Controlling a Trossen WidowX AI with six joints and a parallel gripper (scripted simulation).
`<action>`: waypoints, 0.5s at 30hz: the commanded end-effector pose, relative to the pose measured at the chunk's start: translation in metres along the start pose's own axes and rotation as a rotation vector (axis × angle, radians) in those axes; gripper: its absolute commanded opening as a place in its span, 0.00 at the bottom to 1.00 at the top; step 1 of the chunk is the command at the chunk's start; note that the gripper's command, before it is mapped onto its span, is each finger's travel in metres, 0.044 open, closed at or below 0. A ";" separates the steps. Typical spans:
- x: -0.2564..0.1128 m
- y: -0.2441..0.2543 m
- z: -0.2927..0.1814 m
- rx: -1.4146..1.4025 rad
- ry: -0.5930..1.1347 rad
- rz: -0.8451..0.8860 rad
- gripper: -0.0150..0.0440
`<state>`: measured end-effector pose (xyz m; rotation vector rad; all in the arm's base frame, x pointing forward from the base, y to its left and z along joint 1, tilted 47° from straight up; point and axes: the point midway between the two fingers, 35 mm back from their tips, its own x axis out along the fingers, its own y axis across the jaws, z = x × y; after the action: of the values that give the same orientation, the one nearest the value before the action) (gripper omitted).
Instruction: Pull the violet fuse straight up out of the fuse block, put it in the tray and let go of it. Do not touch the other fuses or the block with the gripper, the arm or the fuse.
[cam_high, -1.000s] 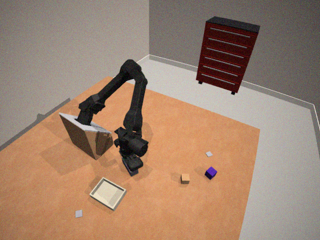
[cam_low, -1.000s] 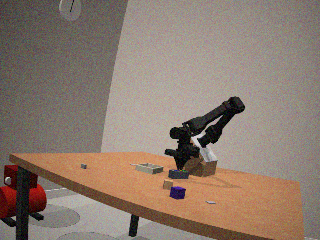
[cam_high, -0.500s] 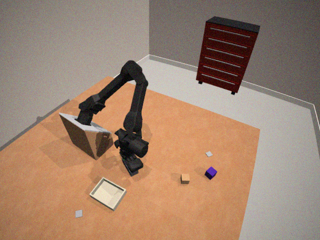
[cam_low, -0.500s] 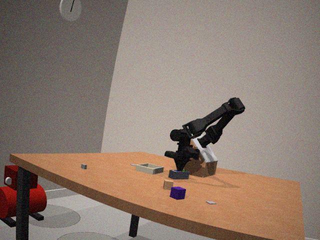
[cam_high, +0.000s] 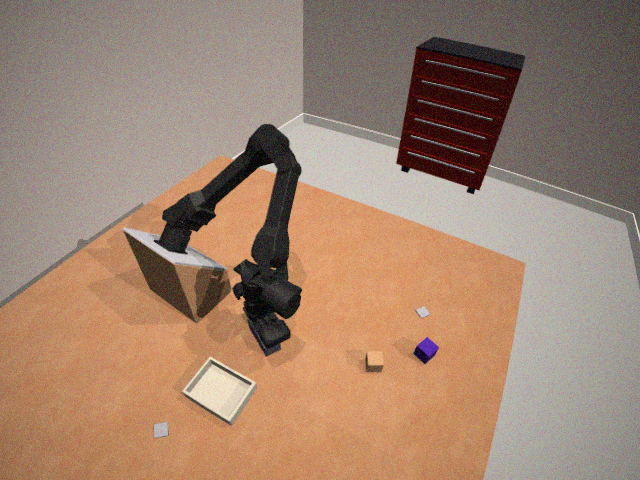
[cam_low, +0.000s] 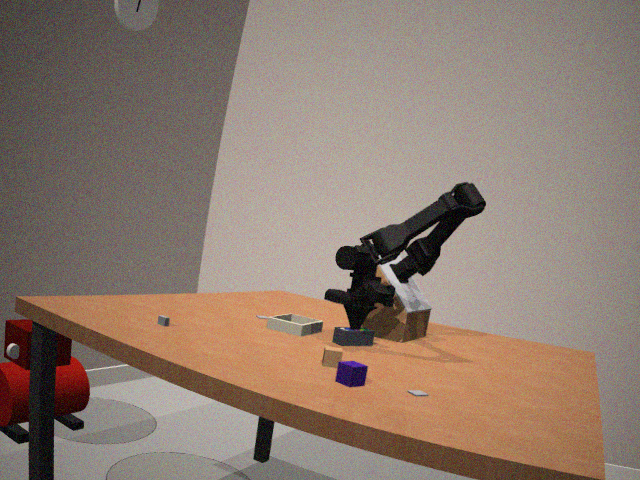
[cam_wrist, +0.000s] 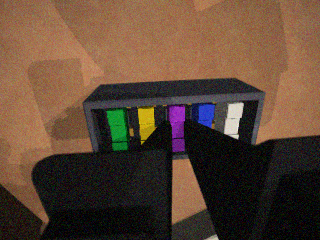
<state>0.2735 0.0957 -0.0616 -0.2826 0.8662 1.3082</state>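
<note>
The violet fuse (cam_wrist: 176, 113) sits in the middle slot of the dark fuse block (cam_high: 272, 351) (cam_low: 353, 337) (cam_wrist: 165, 90). My gripper (cam_low: 355, 327) (cam_wrist: 176, 127) points down over the block, shut on the violet fuse, with a fingertip on each side of it. The green fuse (cam_wrist: 117, 123) and yellow fuse (cam_wrist: 146, 116) stand to its left in the wrist view, the blue fuse (cam_wrist: 204, 112) and white fuse (cam_wrist: 235, 111) to its right. The fingers partly hide the yellow and blue fuses; contact cannot be told. The cream tray (cam_high: 206, 408) (cam_low: 284, 327) is empty, beside the block.
The wedge-shaped arm stand (cam_high: 168, 281) (cam_low: 415, 325) is close behind the block. A tan cube (cam_high: 374, 361) (cam_low: 331, 357) and a dark purple cube (cam_high: 426, 350) (cam_low: 351, 374) stand farther off. Flat grey pieces lie near the purple cube (cam_high: 426, 352) and beyond the tray.
</note>
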 end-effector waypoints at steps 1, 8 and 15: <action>-0.002 0.000 0.000 -0.001 0.000 -0.001 0.25; -0.005 -0.001 0.000 0.000 0.000 -0.001 0.25; -0.008 -0.001 0.000 0.000 0.000 -0.001 0.25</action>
<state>0.2731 0.0912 -0.0579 -0.2772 0.8709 1.3094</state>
